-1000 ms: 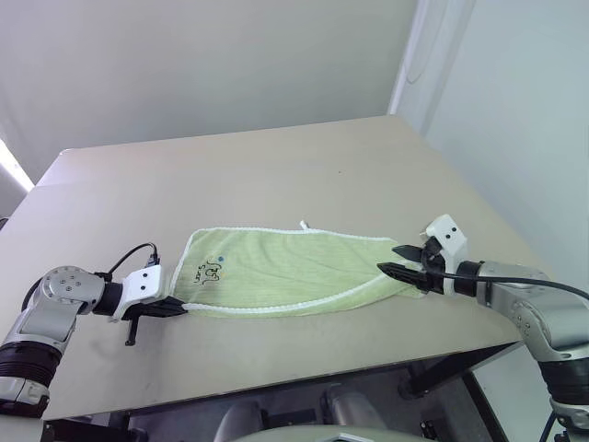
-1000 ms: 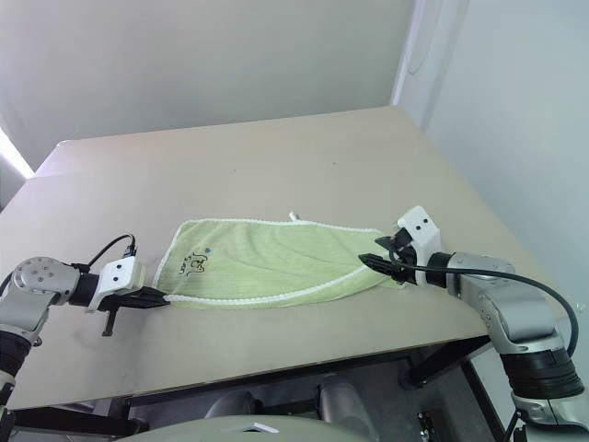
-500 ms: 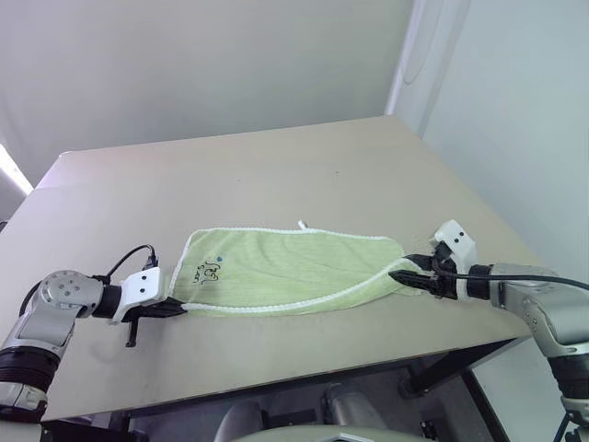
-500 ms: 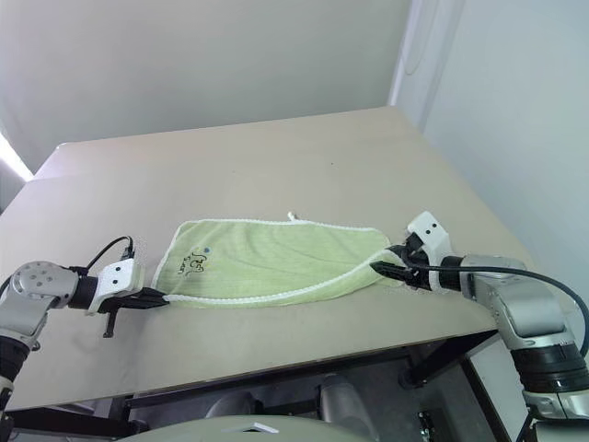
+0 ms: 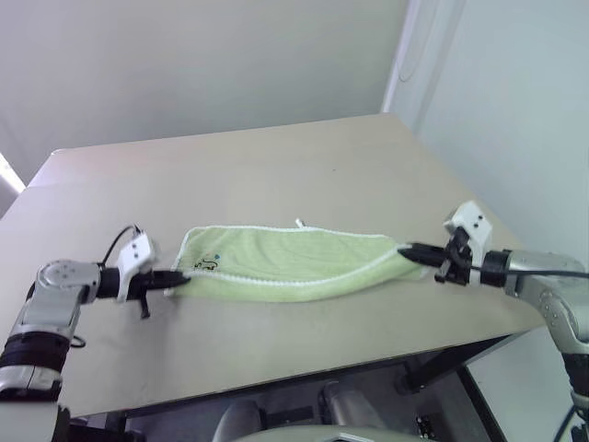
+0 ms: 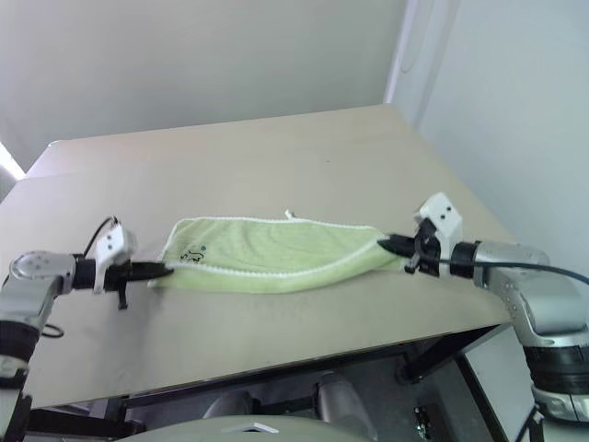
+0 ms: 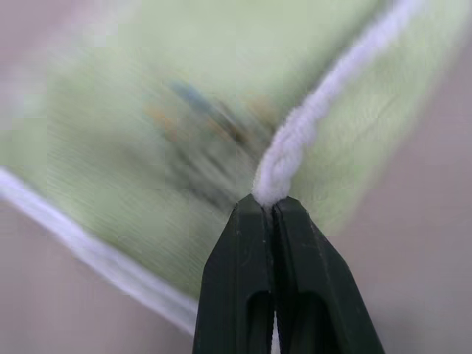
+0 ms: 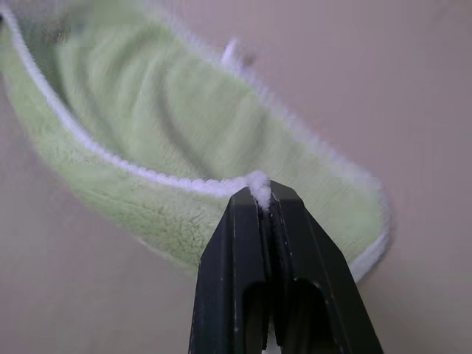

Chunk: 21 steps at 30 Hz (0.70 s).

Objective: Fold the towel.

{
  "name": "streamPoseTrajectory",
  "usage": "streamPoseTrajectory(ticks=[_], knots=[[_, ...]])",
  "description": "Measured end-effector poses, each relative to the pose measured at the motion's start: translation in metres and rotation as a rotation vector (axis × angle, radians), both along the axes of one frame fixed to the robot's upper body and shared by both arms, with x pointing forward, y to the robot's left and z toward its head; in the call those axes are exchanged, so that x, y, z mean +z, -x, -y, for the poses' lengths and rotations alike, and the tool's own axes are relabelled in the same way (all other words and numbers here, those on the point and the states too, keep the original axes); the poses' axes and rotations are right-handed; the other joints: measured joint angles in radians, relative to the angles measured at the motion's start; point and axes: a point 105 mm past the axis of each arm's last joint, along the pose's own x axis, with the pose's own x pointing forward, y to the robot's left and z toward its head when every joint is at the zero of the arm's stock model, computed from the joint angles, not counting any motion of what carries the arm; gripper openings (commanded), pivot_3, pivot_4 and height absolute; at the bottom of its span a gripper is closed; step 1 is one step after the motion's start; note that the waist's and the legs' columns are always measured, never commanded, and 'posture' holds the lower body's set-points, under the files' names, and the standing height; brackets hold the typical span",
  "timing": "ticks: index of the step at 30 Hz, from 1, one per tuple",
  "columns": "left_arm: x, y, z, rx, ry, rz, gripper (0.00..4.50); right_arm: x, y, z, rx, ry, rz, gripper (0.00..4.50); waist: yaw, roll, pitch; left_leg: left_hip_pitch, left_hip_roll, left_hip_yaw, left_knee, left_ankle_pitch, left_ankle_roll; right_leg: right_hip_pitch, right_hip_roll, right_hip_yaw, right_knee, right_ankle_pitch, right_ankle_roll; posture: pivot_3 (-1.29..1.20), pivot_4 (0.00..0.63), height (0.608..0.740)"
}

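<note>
Towel lies stretched lengthwise across the counter, near the front edge. Left gripper sits at the towel's 9 o'clock end, jaws pinched tight on the white-edged near corner. Right gripper sits at the 3 o'clock end, jaws clamped on the white edging there. Near long edge is lifted and curls over between the two grips; far edge rests flat. Small white loop pokes out at 12 o'clock. Dark mark lies near the left end.
</note>
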Motion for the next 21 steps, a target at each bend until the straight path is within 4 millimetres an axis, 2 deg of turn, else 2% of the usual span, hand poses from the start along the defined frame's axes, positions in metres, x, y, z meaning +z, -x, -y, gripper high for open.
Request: streamPoseTrajectory(ticks=[3, 6, 10, 13, 17, 21], knots=[[0.045, -0.03, 0.009, 0.06, 0.116, 0.11, 0.0, 0.033, -0.025, 0.0, -0.069, -0.057, 0.131, 0.03, -0.004, -0.002, 0.0, -0.001, 0.0, 0.0, 0.0, 0.0, 0.0, 0.0, 0.0, 0.001, 0.0, 0.003, 0.002, 0.0, 0.0, 0.74], [0.083, -0.057, 0.012, 0.143, 0.24, 0.201, 0.0, 0.048, -0.05, 0.002, -0.152, -0.103, 0.213, 0.03, 0.0, -0.002, 0.0, -0.001, -0.001, 0.0, -0.004, -0.001, 0.002, 0.0, 0.0, 0.001, -0.001, 0.005, 0.005, 0.0, 0.0, 0.74], [0.108, -0.09, 0.006, 0.297, 0.352, 0.255, 0.0, 0.06, -0.088, 0.002, -0.283, -0.146, 0.303, 0.03, 0.0, -0.002, 0.0, -0.004, -0.001, 0.0, -0.005, -0.002, 0.004, -0.003, 0.0, 0.001, -0.002, 0.007, 0.002, 0.0, 0.0, 0.74], [0.124, -0.105, -0.005, 0.403, 0.348, 0.314, 0.0, 0.073, -0.112, 0.005, -0.369, -0.143, 0.389, 0.03, 0.0, -0.002, 0.0, -0.005, -0.001, 0.0, -0.006, -0.002, 0.004, -0.005, 0.0, 0.002, -0.003, 0.007, 0.002, 0.0, 0.0, 0.74], [0.143, -0.11, -0.017, 0.444, 0.298, 0.398, 0.0, 0.086, -0.127, 0.001, -0.386, -0.13, 0.476, 0.03, 0.0, -0.002, 0.0, -0.005, -0.001, 0.0, -0.008, -0.002, 0.004, -0.005, 0.0, 0.002, -0.003, 0.007, 0.002, 0.0, 0.0, 0.74], [0.155, -0.098, -0.032, 0.394, 0.21, 0.439, 0.0, 0.093, -0.124, -0.008, -0.299, -0.147, 0.52, 0.03, -0.006, -0.002, 0.0, -0.005, -0.001, 0.0, -0.01, -0.002, 0.004, -0.005, 0.0, 0.002, -0.003, 0.007, 0.001, 0.0, 0.0, 0.74]])
